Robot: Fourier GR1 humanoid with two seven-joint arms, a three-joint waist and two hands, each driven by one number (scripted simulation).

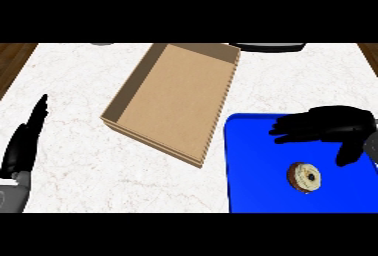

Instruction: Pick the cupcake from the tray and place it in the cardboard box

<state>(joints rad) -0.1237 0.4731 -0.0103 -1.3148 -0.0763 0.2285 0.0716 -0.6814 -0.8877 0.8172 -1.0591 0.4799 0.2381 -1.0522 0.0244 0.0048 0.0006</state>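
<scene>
Your cupcake point(306, 177) sits on the blue tray point(258, 165), around the middle of the tray's visible part and well apart from the cardboard box point(173, 97), which lies open-topped to the upper left with its near corner just beside the tray's left edge. From above, you see a pale round top with a dark spot in the middle and a brown rim.

Your right hand point(325, 127) hovers over the tray just beyond the cupcake, fingers stretched out to the left and thumb pointing down towards it. It is spread wide and holds nothing. Your left hand point(26, 142) rests open at the left edge of the counter point(74, 100), fingers up, well away from everything.

Expect the cupcake to be light, small and soft on top, so it will likely squash or smear if you press on the frosting. Take it by the brown sides, thumb on one flank and fingers on the other, low down where the base is stiffer. It may slide on the smooth tray if one finger arrives first, so bring both sides in together. Keep it upright on the way across to the box.
</scene>
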